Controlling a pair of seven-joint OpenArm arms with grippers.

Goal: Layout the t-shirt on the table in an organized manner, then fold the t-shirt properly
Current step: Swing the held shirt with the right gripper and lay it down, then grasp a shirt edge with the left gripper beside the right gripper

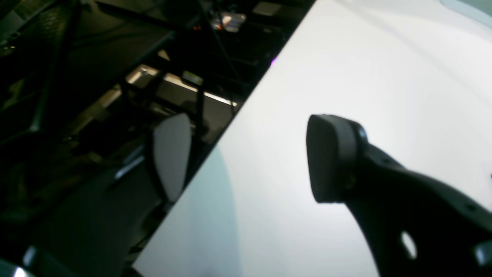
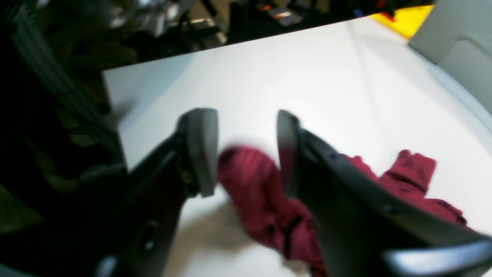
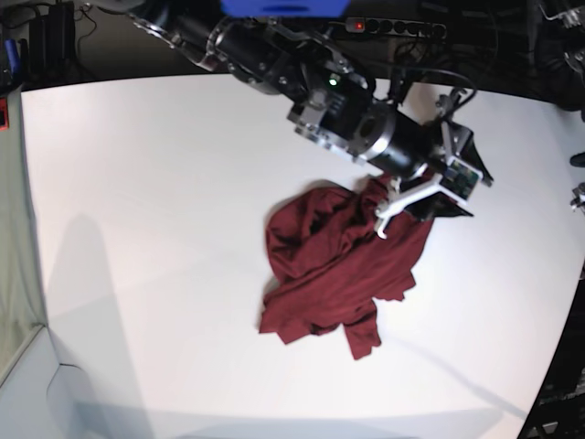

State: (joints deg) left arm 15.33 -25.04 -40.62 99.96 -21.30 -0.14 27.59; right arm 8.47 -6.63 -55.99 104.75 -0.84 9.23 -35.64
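We see an evenly, brightly lit white worktop [image 3: 164, 183], its edges bowed by the base view's wide lens. Soft grey shadows fall toward its near edge. The right wrist view is blurred: dark fingers [image 2: 201, 150] are out of focus, the shirt [image 2: 261, 192] is smeared, and surroundings stay dim.

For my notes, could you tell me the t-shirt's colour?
Plain dark red t-shirt, clearest in the base view.

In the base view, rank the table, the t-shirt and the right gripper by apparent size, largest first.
1. table
2. t-shirt
3. right gripper, smallest; it is nearer the camera, so its look is inflated.
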